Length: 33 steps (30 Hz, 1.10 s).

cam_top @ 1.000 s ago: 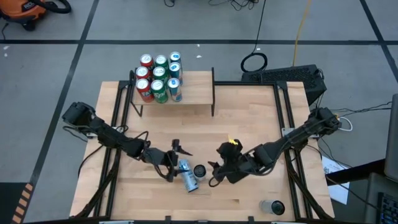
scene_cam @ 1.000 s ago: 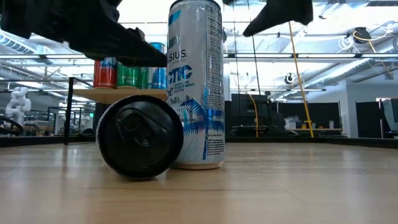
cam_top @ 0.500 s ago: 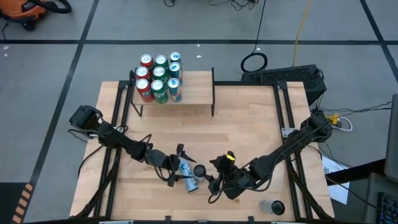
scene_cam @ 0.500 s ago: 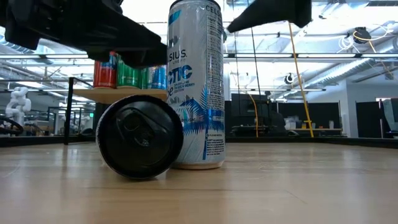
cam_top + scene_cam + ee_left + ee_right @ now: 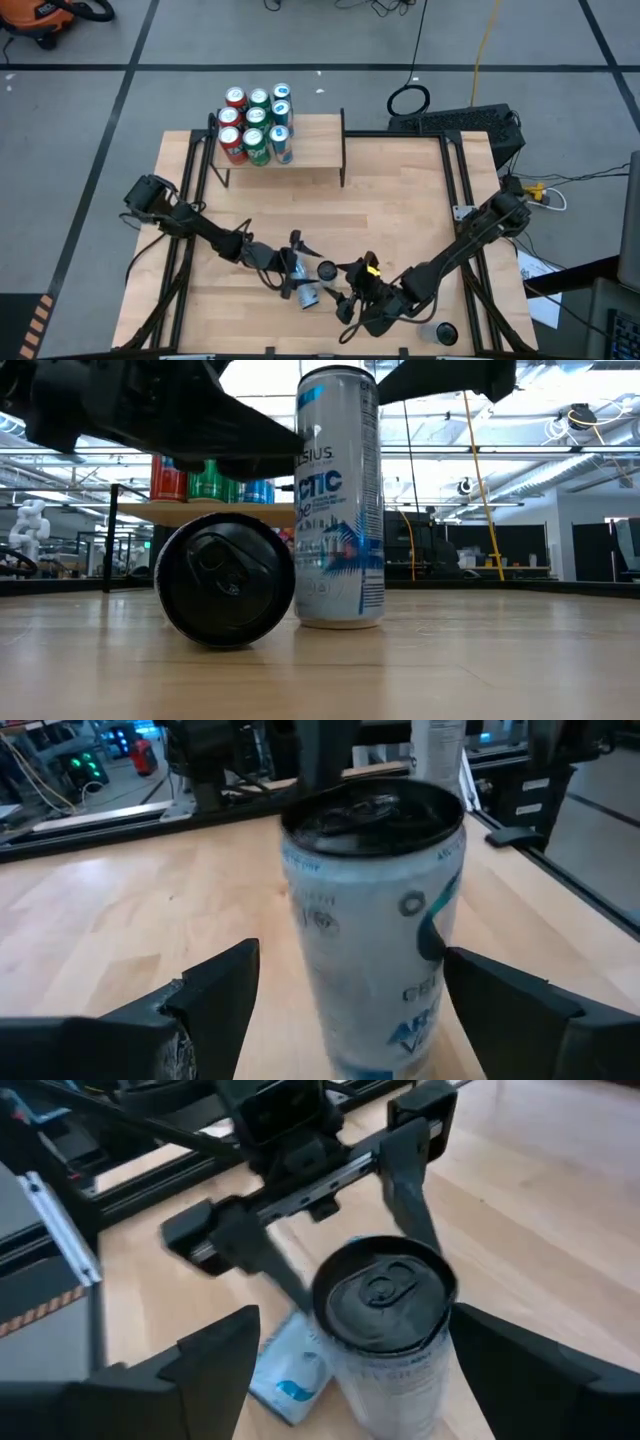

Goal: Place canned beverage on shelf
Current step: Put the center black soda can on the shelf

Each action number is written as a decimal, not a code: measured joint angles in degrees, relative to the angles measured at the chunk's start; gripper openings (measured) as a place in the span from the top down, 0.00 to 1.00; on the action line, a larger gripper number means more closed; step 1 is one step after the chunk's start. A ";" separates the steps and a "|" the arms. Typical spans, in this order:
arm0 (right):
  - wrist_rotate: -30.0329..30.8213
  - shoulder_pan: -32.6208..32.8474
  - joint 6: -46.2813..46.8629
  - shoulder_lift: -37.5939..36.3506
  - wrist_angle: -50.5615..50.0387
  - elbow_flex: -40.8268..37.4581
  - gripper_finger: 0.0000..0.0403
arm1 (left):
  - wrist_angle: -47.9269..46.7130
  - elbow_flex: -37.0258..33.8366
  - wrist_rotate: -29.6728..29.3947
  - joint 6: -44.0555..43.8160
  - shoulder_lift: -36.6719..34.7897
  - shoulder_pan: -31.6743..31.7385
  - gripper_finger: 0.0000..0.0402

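Note:
A tall white-and-blue can (image 5: 326, 270) stands upright on the table near its front middle (image 5: 340, 500). A second can (image 5: 305, 293) lies on its side beside it, its dark end (image 5: 225, 580) facing the near edge. My left gripper (image 5: 306, 265) comes in level from the left, open, its fingers on either side of the upright can (image 5: 375, 920). My right gripper (image 5: 348, 292) hangs open above and to the near right of that can (image 5: 385, 1320), clear of it. The shelf (image 5: 310, 150) stands at the far edge and holds several cans (image 5: 255, 125). My left gripper is open around the upright can, and one finger (image 5: 500, 1010) lies against the can's side wall (image 5: 440, 935) below the rim. The other finger stands a little off the can. The fingers come level from the table's left. The can stands upright on the table.
A third can (image 5: 437, 333) stands near the table's front right corner. Black rails (image 5: 185, 190) run along both sides of the table. The right half of the shelf board (image 5: 318, 140) is bare wood.
My left gripper has gone toward the table's right edge and sunk a little, closing in around the upright can. The can has slid a short way toward the right edge, still upright. My right gripper has come down and toward the near edge, above the can.

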 joint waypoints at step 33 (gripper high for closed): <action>4.27 -3.80 -7.81 6.09 0.40 0.02 0.35 | -3.25 4.03 -3.71 0.01 4.46 0.04 0.22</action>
